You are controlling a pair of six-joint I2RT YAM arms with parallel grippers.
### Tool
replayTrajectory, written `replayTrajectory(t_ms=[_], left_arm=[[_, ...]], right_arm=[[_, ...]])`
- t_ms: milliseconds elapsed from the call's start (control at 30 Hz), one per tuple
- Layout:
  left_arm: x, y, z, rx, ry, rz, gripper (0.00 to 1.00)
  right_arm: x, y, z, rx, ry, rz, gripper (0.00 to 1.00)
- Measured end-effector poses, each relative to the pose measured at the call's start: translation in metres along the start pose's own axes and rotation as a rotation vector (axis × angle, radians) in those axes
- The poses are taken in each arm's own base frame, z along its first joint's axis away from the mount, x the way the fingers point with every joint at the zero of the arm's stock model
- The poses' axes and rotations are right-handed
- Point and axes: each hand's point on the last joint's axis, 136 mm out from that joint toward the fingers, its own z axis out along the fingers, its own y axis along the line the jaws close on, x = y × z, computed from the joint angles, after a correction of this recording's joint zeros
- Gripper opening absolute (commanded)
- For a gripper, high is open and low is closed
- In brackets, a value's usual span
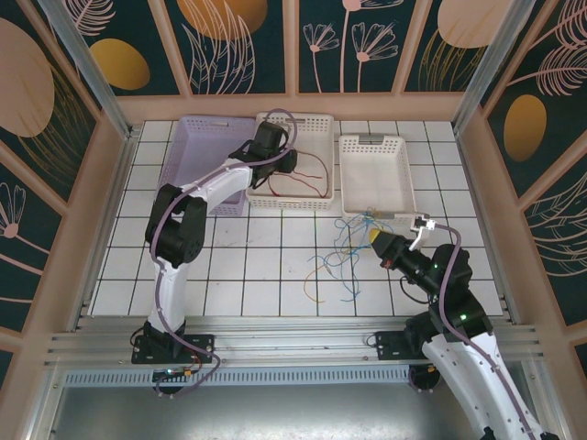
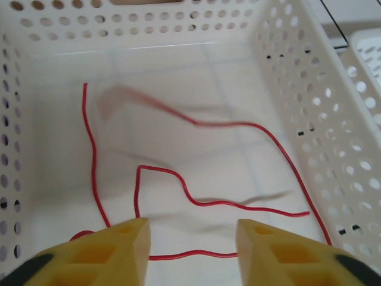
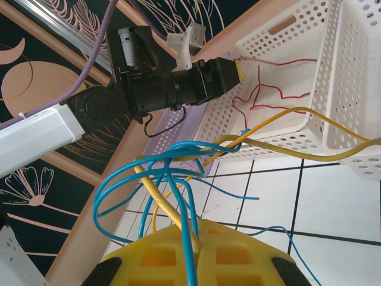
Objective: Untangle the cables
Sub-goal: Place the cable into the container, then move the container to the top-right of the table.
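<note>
Fingers point(image 2: 113, 247) of the left gripper point(image 2: 191, 241) stand apart with nothing between them, above the red cable point(image 2: 94, 167), which lies loose on the floor of the middle white basket point(image 2: 286, 71). The right gripper point(image 3: 190, 253) is closed on the blue and yellow cables point(image 3: 172, 159). Their strands trail to a loose tangle point(image 1: 335, 266) on the tiled table point(image 1: 248, 275), just in front of the right-hand basket point(image 1: 347, 174).
</note>
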Motion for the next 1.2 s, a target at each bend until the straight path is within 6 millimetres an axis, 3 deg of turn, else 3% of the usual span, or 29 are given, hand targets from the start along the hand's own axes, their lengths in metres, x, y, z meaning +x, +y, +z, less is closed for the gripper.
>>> replayTrajectory(t_ms=[200, 333, 433, 500, 600, 700, 733, 833, 900, 967, 1067, 1200], left_arm=[[-0.002, -0.002, -0.004, 0.002, 0.016, 0.03, 0.75], [-0.009, -0.005, -0.014, 0.004, 0.024, 0.039, 0.81], [-0.019, -0.016, -0.036, 0.057, 0.019, 0.02, 0.83], [-0.033, -0.032, -0.063, 0.133, -0.008, -0.008, 0.85], [-0.049, -0.06, -0.123, 0.284, -0.07, -0.059, 0.87], [-0.053, -0.104, -0.197, 0.468, -0.132, -0.068, 0.88], [-0.052, -0.127, -0.223, 0.544, -0.153, -0.051, 0.88], [-0.031, -0.192, -0.277, 0.749, -0.158, 0.01, 0.87], [-0.003, -0.222, -0.293, 0.851, -0.11, 0.036, 0.87], [0.029, -0.232, -0.288, 0.882, -0.034, 0.038, 0.86], [0.07, -0.229, -0.269, 0.867, 0.071, 0.027, 0.85], [0.103, -0.232, -0.262, 0.867, 0.145, 0.038, 0.85]], right_arm=[[-0.003, 0.004, -0.001, -0.007, -0.007, -0.003, 0.0], [-0.003, 0.004, -0.001, -0.008, -0.007, -0.003, 0.0], [-0.001, 0.005, 0.0, -0.017, 0.009, 0.0, 0.0], [0.001, 0.005, 0.001, -0.017, 0.023, 0.003, 0.0], [0.0, 0.007, 0.003, -0.018, 0.038, 0.006, 0.0], [-0.002, 0.012, 0.004, -0.025, 0.046, 0.002, 0.0], [-0.003, 0.013, 0.005, -0.025, 0.049, -0.002, 0.0], [-0.004, 0.015, 0.009, -0.025, 0.067, -0.013, 0.0], [-0.004, 0.016, 0.011, -0.029, 0.08, -0.018, 0.0], [-0.004, 0.018, 0.011, -0.035, 0.087, -0.021, 0.0], [-0.005, 0.024, 0.01, -0.054, 0.093, -0.024, 0.0], [-0.004, 0.03, 0.009, -0.077, 0.108, -0.025, 0.0]])
